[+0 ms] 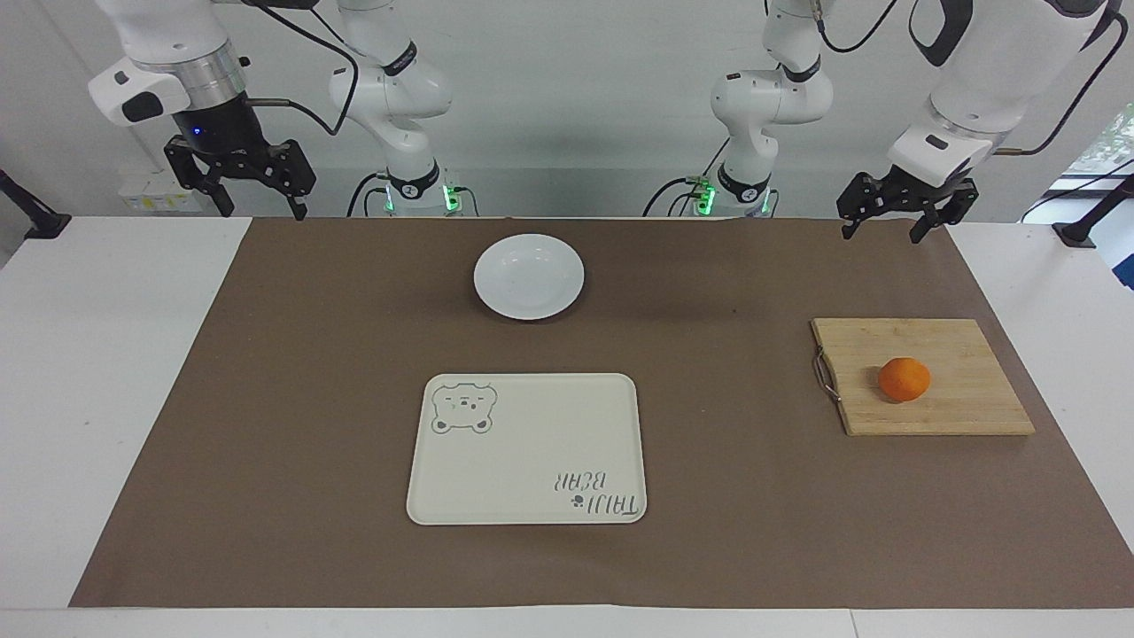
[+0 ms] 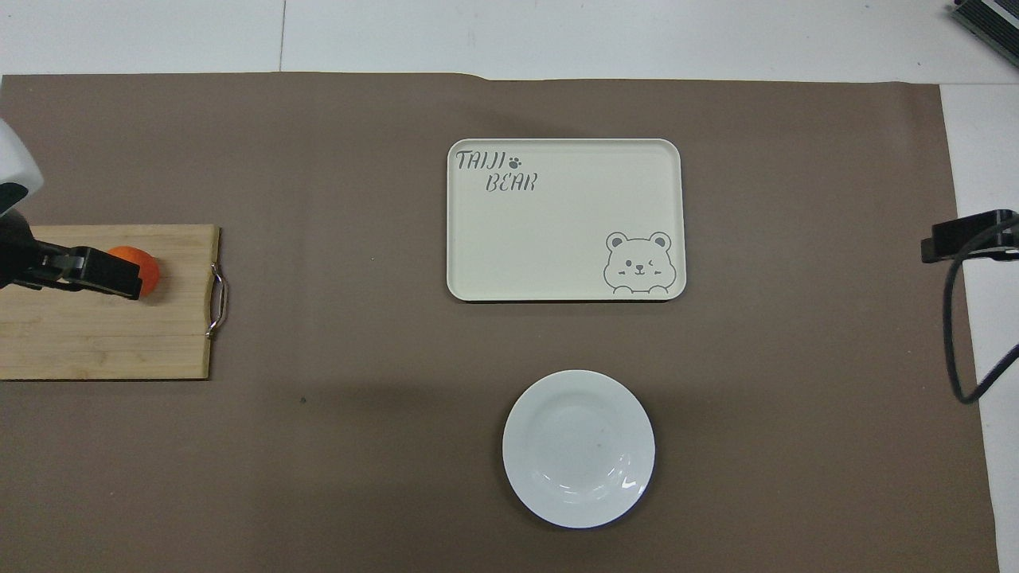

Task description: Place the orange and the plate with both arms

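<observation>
Orange [image 1: 904, 379] sits on the cutting board [image 1: 921, 377] toward the left arm's end, well apart from the tray [image 1: 526, 449]; from overhead the raised left gripper [image 1: 889, 227] half hides it. Plate [image 1: 529, 276] lies nearer the robots than the tray. Both grippers hang spread and empty; the right gripper [image 1: 259, 207] is cut off overhead.

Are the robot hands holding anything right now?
No. The left gripper and right gripper are both open and empty, up near the robots. The orange sits untouched on the wooden board.
</observation>
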Controlling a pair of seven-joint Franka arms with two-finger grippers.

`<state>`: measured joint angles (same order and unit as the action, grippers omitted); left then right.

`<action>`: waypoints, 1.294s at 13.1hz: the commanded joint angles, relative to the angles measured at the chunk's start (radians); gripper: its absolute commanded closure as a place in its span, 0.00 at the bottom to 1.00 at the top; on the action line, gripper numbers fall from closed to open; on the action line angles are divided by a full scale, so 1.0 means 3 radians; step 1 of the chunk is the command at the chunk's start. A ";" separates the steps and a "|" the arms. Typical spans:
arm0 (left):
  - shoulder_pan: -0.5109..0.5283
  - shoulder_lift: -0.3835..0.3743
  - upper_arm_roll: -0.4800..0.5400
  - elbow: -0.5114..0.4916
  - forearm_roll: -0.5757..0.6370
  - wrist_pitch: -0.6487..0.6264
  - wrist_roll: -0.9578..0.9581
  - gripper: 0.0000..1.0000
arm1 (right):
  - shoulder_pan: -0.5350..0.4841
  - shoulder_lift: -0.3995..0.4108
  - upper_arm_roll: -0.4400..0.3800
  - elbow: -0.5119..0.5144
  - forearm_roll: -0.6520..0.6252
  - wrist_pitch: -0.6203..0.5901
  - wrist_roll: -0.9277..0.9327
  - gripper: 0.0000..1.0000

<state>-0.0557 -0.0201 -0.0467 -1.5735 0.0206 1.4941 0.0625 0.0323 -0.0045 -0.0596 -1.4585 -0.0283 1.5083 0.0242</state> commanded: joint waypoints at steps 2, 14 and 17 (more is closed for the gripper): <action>0.0073 -0.0061 -0.0013 -0.0063 0.0029 0.0056 0.0011 0.00 | -0.0021 0.0025 -0.0001 0.0091 0.0038 -0.0088 -0.0070 0.00; 0.0191 -0.0076 -0.0013 -0.0139 -0.0002 0.0205 -0.0014 0.00 | -0.0016 -0.0011 -0.0001 0.0035 0.0023 -0.0093 -0.0070 0.00; 0.0288 -0.0137 -0.0013 -0.0312 -0.0053 0.0347 -0.0009 0.00 | -0.0016 -0.0011 -0.0006 0.0030 0.0028 -0.0099 -0.0070 0.00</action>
<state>0.0087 -0.0206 -0.0448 -1.5938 0.0161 1.5466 0.0605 0.0330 -0.0031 -0.0595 -1.4508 -0.0279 1.4946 0.0242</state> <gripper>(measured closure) 0.000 0.000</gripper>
